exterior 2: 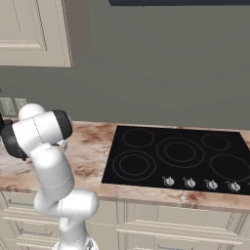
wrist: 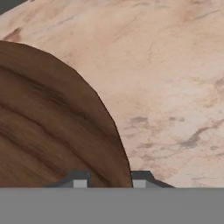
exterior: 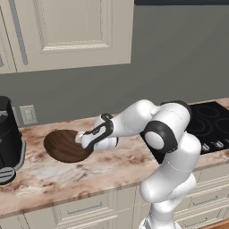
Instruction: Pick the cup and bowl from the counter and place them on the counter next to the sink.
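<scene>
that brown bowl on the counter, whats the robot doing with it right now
The white arm reaches left across the counter to the wooden bowl. Its gripper is down at the bowl's right rim, one finger inside the rim and one outside. Whether the rim is firmly pinched can't be told, and the bowl looks to be sitting on the marble. The black cooktop lies to the right.

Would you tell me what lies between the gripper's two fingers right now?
The bowl's rim edge sits between the fingers, seen in the hand view.

- Left base view: behind the arm's left, facing forward-down over the counter (exterior: pixel 112 167) toward the wall.
- Right base view: behind its right; shares the cooktop (exterior 2: pixel 176 158).
- Hand view: close above the bowl (wrist: pixel 52 127) rim.
</scene>
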Motion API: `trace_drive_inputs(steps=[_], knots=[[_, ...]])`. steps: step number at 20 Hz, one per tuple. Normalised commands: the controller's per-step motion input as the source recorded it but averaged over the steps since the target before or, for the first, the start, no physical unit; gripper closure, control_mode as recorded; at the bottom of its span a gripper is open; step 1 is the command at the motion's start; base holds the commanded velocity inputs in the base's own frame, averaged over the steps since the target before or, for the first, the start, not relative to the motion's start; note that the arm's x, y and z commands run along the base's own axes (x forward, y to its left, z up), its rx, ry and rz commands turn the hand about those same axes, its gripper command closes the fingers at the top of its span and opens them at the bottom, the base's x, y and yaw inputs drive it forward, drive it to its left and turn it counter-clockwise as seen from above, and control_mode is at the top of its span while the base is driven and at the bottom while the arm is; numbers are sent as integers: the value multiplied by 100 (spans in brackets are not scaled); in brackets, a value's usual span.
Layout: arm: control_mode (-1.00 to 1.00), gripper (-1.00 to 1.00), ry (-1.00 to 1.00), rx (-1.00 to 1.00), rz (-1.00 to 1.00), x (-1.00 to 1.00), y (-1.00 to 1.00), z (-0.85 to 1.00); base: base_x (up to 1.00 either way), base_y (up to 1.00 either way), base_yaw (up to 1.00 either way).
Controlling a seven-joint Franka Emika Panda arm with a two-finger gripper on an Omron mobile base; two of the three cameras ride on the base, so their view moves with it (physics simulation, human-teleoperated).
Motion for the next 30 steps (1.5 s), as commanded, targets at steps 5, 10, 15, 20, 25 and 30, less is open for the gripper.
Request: trace_drive_inputs(steps=[5, 10, 15, 20, 25, 30], knots=[[-100, 100, 15, -9, 0, 0, 9, 10, 0, 0, 0], [-100, 100, 9, -4, 0, 0, 0, 26, 0, 0, 0], [-100, 100, -6, 3, 0, -19, -19, -2, 0, 0, 0], [-100, 100, -11, 9, 0, -18, -45, -20, 0, 0, 0], [-100, 100, -14, 15, 3, -9, -47, -4, 0, 0, 0], [-100, 100, -3, 16, 0, -1, -44, 21, 0, 0, 0]])
